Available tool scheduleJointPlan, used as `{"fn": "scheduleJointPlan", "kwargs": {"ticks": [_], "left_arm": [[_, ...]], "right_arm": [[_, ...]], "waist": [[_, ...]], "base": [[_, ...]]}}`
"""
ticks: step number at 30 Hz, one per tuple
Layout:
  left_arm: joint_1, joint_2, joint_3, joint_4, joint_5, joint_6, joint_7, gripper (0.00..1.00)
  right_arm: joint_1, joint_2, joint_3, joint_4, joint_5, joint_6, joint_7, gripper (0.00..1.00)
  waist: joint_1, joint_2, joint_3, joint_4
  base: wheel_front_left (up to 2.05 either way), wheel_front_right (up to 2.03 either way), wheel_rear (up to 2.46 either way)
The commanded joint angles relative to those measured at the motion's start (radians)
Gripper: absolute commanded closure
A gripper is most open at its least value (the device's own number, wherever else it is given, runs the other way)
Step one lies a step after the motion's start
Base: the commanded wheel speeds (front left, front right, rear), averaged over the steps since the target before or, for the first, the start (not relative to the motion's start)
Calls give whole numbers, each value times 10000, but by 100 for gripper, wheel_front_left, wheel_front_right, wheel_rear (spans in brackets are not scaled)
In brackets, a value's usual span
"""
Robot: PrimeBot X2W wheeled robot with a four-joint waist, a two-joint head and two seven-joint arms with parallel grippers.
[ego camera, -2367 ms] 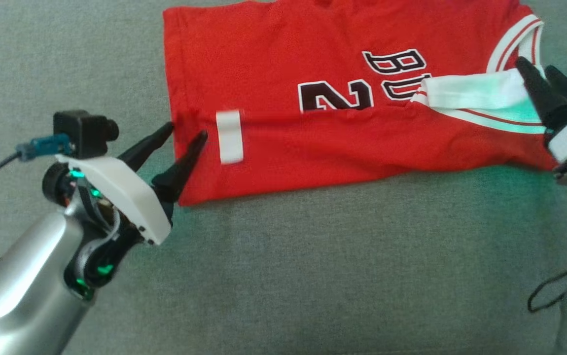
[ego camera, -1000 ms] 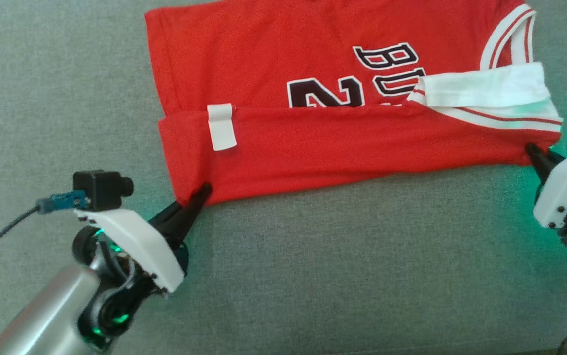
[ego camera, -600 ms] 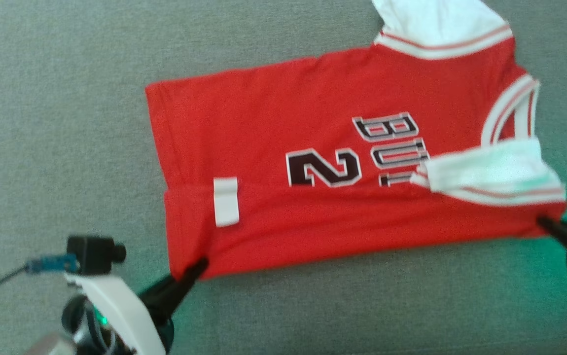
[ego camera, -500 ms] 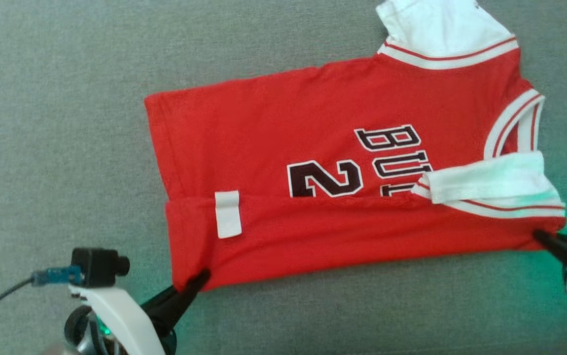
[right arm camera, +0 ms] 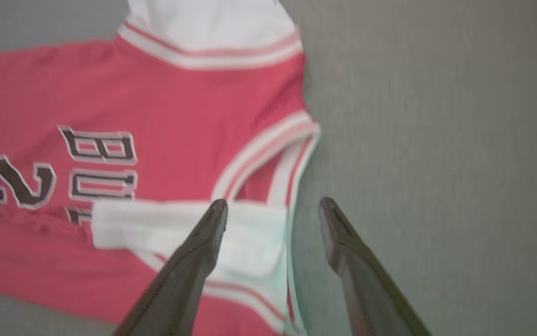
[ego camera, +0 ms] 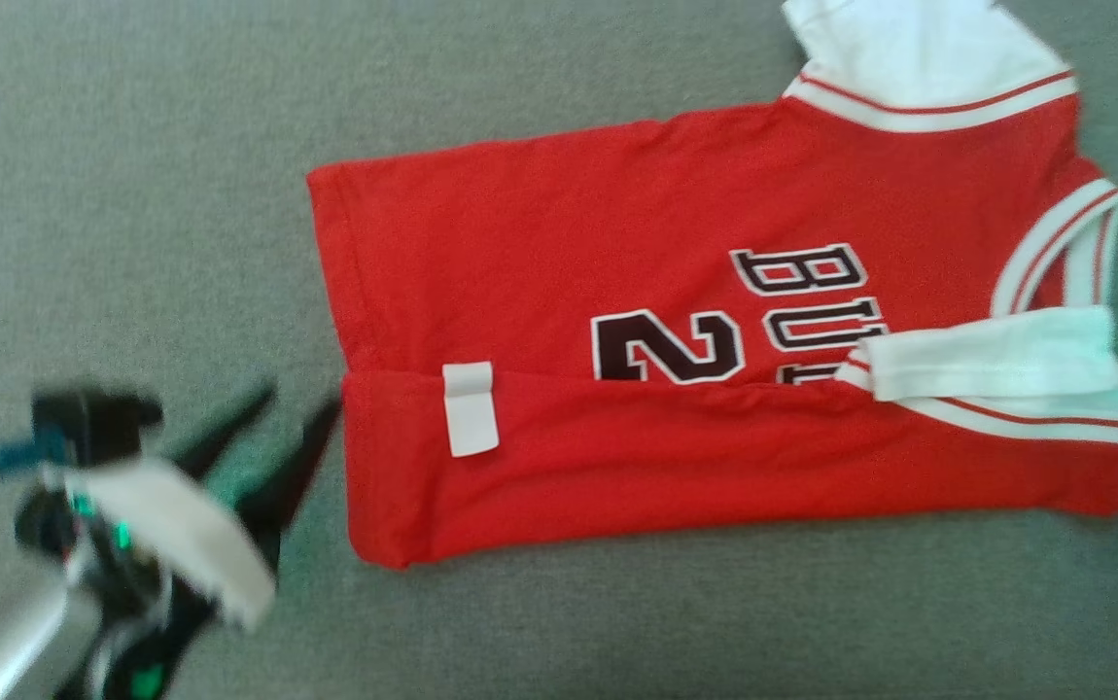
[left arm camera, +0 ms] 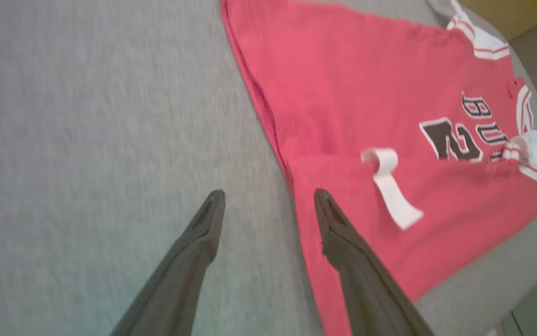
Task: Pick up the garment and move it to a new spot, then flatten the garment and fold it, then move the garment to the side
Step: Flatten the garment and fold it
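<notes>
The red garment [ego camera: 617, 243] lies flat on the grey fabric surface [ego camera: 131, 194], hem to the left and neckline to the right. Its near strip [ego camera: 715, 457] is folded over the body, covering the lower part of the dark number and letters [ego camera: 666, 347]. A white label [ego camera: 471, 418] lies on that folded strip near the hem. One white sleeve [ego camera: 987, 350] is turned in across the right end of the fold, and the other [ego camera: 919, 49] sticks out at the far right. The left gripper [ego camera: 296, 403] sits just left of the hem by the fold line, blurred, with its fingers spread and nothing between them. Whether the nearer tip touches the cloth is not clear. In the right wrist view the right gripper [right arm camera: 273, 201] is also spread wide and empty, with one finger over the turned-in sleeve and the other over bare grey fabric beyond the garment's right edge.
</notes>
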State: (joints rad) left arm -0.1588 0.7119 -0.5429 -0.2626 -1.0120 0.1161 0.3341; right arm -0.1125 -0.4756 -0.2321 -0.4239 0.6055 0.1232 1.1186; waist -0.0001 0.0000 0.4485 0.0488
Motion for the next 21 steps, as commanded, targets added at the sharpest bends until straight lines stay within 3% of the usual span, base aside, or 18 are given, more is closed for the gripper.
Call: {"fn": "scheduleJointPlan", "kwargs": {"ticks": [1, 6, 13, 21], "left_arm": [[-885, 207, 542, -194, 169, 69, -97, 0], [-2913, -997, 20, 974, 856, -12, -42, 0], [-4822, -2739, -1062, 3226, 1455, -611, 12, 0], [-5761, -3687, -1395, 4644, 1696, -931, -328, 0]], "right_arm": [[-865, -484, 207, -330, -144, 75, -127, 0], [-3462, -583, 1414, 1176, -1508, 75, -940, 0], [-5793, -178, 2135, 4696, -3192, 75, -2891, 0], [-6934, 287, 2096, 7282, -3857, 75, -3772, 0]], "waist": [[1, 0, 322, 219], [1, 0, 938, 815], [1, 0, 1247, 1715], [1, 0, 1347, 2061]], "base": [[0, 0, 0], [0, 0, 0], [0, 0, 0], [0, 0, 0]]}}
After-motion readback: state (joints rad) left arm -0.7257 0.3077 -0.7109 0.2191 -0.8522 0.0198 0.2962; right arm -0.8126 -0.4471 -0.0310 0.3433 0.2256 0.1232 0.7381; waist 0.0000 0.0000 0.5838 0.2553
